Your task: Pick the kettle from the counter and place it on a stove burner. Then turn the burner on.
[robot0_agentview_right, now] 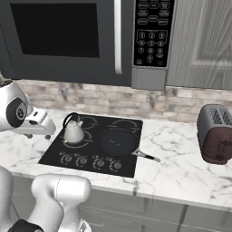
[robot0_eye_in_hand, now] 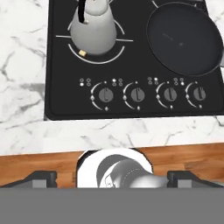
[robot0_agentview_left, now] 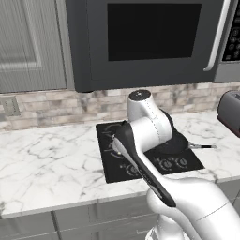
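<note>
Kettle on burner, fingers wide apart

The kettle [robot0_eye_in_hand: 95, 27] sits on the front-left stove burner [robot0_eye_in_hand: 114, 56]; the gripper [robot0_eye_in_hand: 112, 177] hangs above the counter [robot0_eye_in_hand: 26, 83] front edge, holding nothing.

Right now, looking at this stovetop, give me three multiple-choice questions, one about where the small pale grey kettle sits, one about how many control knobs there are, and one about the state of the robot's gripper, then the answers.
1. Where does the small pale grey kettle with the thin black arched handle stand?
A. on the white marble counter
B. on the left burner ring of the black glass cooktop
C. inside the dark round frying pan

2. How many round knobs line the cooktop's front edge?
A. two
B. four
C. six

3. What state is the robot's gripper in?
A. open, holding nothing
B. shut on the kettle
C. shut on a knob

Answers:
1 B: the kettle stands inside the burner ring on the cooktop, left of the frying pan.
2 B: four knobs show in a row.
3 A: the gripper has its tips far apart, back from the stove.
</note>
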Motion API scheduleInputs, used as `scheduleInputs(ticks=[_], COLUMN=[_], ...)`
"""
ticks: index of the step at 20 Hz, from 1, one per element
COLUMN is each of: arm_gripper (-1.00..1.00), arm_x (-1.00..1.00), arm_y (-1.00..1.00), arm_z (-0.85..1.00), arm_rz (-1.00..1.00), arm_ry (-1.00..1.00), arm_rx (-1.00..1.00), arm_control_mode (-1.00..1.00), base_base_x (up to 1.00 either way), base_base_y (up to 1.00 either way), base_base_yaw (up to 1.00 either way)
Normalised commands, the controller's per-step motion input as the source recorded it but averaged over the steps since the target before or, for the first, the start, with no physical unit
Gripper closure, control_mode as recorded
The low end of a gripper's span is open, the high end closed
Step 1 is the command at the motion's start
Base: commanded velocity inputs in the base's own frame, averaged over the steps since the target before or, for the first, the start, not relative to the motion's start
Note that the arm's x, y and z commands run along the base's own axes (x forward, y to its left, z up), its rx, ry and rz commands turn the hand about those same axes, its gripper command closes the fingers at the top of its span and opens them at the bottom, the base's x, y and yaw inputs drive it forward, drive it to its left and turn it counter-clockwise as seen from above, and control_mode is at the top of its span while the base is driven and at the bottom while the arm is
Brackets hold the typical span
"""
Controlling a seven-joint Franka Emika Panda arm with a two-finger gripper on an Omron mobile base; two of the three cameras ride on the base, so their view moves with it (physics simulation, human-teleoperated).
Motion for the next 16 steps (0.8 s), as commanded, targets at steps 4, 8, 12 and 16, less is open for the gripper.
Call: scheduleInputs(ticks=[4, 8, 12, 16], arm_gripper=[-1.00, -1.00, -1.00, -1.00], arm_x=[0.00, 0.00, 0.08, 0.13], arm_y=[-0.08, -0.14, -0.23, -0.25], arm_z=[-0.28, -0.35, -0.34, -0.27], arm_rz=[0.00, 0.00, 0.00, 0.00], arm_ry=[0.00, 0.00, 0.00, 0.00], arm_rx=[0.00, 0.01, 0.09, 0.11], arm_control_mode=[-1.00, -1.00, -1.00, -1.00], base_base_x=[0.00, 0.00, 0.00, 0.00], base_base_y=[0.00, 0.00, 0.00, 0.00], base_base_yaw=[0.00, 0.00, 0.00, 0.00])
